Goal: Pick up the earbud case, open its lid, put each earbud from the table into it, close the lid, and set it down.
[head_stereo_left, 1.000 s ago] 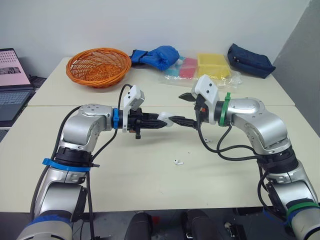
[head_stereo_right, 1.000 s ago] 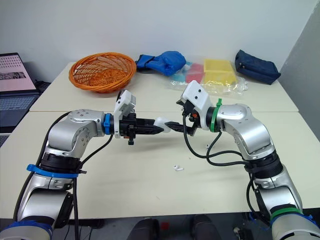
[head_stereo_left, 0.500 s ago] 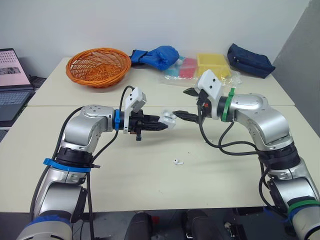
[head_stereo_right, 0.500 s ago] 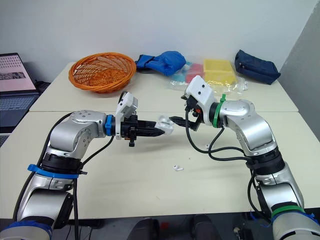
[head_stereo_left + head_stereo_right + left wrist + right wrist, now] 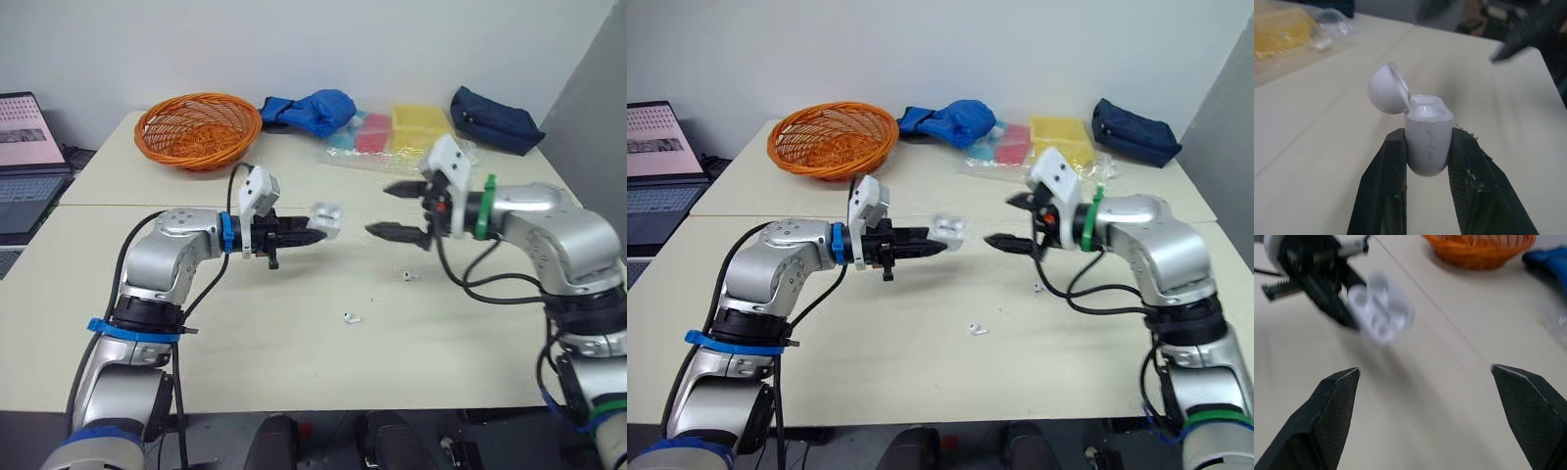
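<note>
Left gripper (image 5: 315, 233): clamped on the earbud case (image 5: 1426, 137), lid flipped open, held above mid-table (image 5: 245, 352) | right gripper (image 5: 394, 210): fingers spread wide, empty, apart from the case | first earbud (image 5: 350, 317): on the table toward its front edge | second earbud (image 5: 409, 275): nearer the right edge

Table (image 5: 294, 372); earbud (image 5: 350, 317); second earbud (image 5: 408, 275); basket (image 5: 197, 128)
</note>
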`<state>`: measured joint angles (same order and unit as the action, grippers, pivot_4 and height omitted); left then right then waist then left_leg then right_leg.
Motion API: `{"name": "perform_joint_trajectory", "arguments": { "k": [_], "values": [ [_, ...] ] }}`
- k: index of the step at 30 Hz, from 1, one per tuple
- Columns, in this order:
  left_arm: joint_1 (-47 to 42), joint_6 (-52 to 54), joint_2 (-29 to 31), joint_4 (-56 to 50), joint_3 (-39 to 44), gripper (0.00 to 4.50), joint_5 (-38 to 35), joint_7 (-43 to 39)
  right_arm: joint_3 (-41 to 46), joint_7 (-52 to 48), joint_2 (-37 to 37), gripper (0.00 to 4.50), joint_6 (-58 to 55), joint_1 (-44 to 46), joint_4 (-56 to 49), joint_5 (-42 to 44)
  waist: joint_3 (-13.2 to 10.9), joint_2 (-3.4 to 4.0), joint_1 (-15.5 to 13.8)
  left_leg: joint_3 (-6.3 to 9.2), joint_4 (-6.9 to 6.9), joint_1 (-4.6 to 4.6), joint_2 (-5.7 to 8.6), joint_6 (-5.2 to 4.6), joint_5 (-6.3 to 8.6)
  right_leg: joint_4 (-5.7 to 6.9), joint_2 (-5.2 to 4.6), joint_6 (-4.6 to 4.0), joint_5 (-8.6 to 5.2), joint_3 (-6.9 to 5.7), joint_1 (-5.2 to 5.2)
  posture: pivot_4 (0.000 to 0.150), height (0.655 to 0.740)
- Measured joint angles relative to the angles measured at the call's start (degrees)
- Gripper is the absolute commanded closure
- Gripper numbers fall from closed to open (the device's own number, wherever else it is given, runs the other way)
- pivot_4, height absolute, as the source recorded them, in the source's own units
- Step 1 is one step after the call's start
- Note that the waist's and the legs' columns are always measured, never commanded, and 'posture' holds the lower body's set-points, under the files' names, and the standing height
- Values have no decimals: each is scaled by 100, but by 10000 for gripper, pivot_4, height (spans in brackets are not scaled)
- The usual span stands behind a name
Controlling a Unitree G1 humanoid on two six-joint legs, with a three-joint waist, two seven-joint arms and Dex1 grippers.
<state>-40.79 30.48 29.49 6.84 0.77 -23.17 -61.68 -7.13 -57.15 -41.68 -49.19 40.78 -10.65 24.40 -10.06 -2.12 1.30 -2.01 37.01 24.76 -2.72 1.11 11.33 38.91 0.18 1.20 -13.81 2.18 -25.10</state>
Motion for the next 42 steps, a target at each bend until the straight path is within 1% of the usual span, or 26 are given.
{"name": "perform_joint_trajectory", "arguments": {
  "k": [2,4,7,10,14,20,24,27,34,38,42],
  "values": [
    [103,-287,-80,-54,247,37246,-28,296,-174,-290,-224,178,77,-452,-107,10,0,-1,21,-1,-1,-1,0,0,0,-2,0,1,0,3,1,1500,7400],
    [228,-523,-189,-72,373,37246,-26,529,-356,-388,-238,178,297,-729,-103,-79,0,0,71,-2,-2,-9,-1,0,0,5,3,2,1,11,-2,1500,7400],
    [477,-766,-464,-299,416,37246,-29,917,-537,-316,-126,178,870,-895,60,-387,0,0,82,-1,0,-13,-2,0,0,8,9,5,4,10,2,1500,7400],
    [689,-897,-500,-497,435,37246,-21,1211,-644,-331,-136,178,1361,-1105,248,-694,0,0,51,1,0,-13,-2,0,0,8,10,4,4,7,4,1500,7400],
    [1065,-935,-582,-917,458,37246,-43,1491,-737,-418,-269,178,1718,-1154,513,-980,0,0,50,-7,0,-13,0,1,0,3,6,6,4,11,4,1500,7400],
    [1096,-996,-706,-1013,452,37246,-64,1730,-736,-435,-205,178,1964,-1035,564,-1028,0,-1,50,-1,0,-15,0,0,0,5,9,6,5,6,7,1500,7400],
    [1095,-1100,-727,-1052,452,37246,-71,1754,-1043,-526,90,178,1907,-1148,228,-1007,0,-1,54,1,-2,-15,-3,1,0,4,13,5,5,6,7,1500,7400],
    [1095,-1131,-737,-1052,454,37246,-71,1849,-1322,-462,433,178,1908,-1263,222,-1103,0,-1,50,1,1,-15,-2,1,0,5,12,6,5,6,7,1500,7400],
    [1104,-1196,-751,-1062,442,37246,-71,1875,-1676,-316,868,178,1844,-1272,93,-1264,0,-2,47,0,3,-17,-1,1,0,5,11,9,7,5,10,1500,7400],
    [1134,-1207,-751,-1087,402,37246,-71,1870,-1893,-186,1097,178,1862,-1261,243,-1494,1,-1,45,0,2,-17,-2,1,0,5,12,9,7,5,10,1500,7400],
    [1141,-1220,-741,-1087,403,37246,-71,1879,-1915,-127,1291,178,1895,-1260,510,-1668,1,-1,45,-2,3,-17,-1,1,0,5,11,9,7,6,10,1500,7400]
  ]
}}
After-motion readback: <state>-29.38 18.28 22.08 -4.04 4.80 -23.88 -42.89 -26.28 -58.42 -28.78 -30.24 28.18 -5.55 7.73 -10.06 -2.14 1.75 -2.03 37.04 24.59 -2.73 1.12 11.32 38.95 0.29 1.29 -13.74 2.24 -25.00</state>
